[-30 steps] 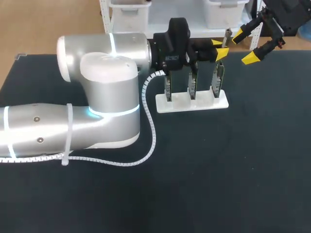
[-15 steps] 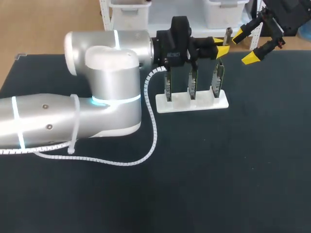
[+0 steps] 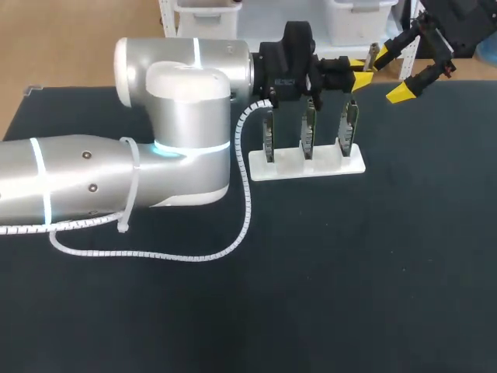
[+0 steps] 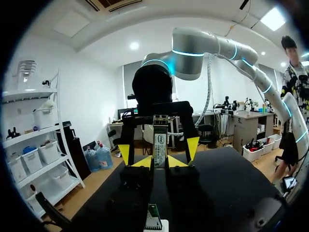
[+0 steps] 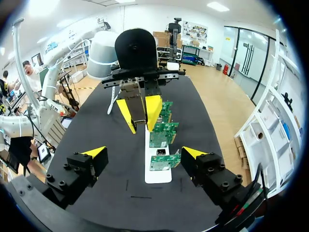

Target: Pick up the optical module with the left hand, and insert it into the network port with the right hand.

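The left claw (image 3: 359, 74) is clamped on the optical module (image 3: 371, 54), holding it up over the back edge of the worktop (image 3: 349, 272), close above the white stand (image 3: 307, 165) with its three network port boards (image 3: 307, 128). The right claw (image 3: 394, 73) hangs just beside it toward the back right corner, fingers wide apart.

On the table's (image 3: 349, 272) far side you have the stand (image 3: 311, 165), with three boards (image 3: 308, 132) upright on it. Your left claw (image 3: 362, 72) holds the optical module (image 3: 371, 54) above the stand's right end, and your right claw (image 3: 392, 74) is just beside it.
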